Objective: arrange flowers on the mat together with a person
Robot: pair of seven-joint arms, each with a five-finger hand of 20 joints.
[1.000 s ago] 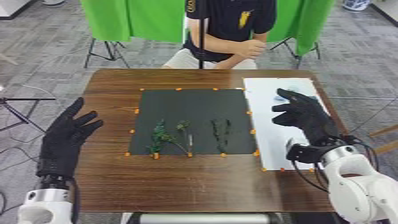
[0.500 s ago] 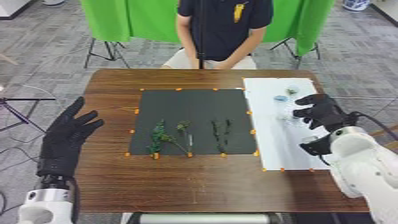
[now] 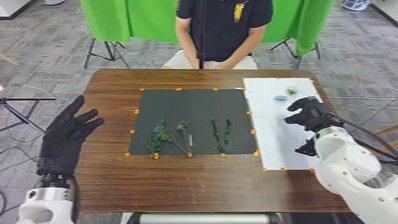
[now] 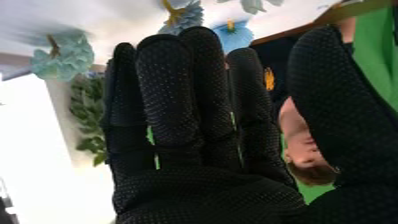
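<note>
Above the white sheet (image 3: 262, 87), the right hand (image 3: 309, 114) is held partly closed, the blue flower (image 3: 281, 98), likely to be picked next, set just beyond and left of it; the farther left hand (image 3: 64, 136), also partly closed, is seen across the black mat (image 3: 189, 107).

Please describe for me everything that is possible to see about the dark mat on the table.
The dark mat is plain, matte, dark grey and rectangular, wider than deep. It looks thin, like cloth or card, and lies flat on the brown wooden table. Small orange marks are spaced around its edges. Its right edge runs along the white sheet. Green sprigs lie on its near half, their stems pointing toward the robot.
</note>
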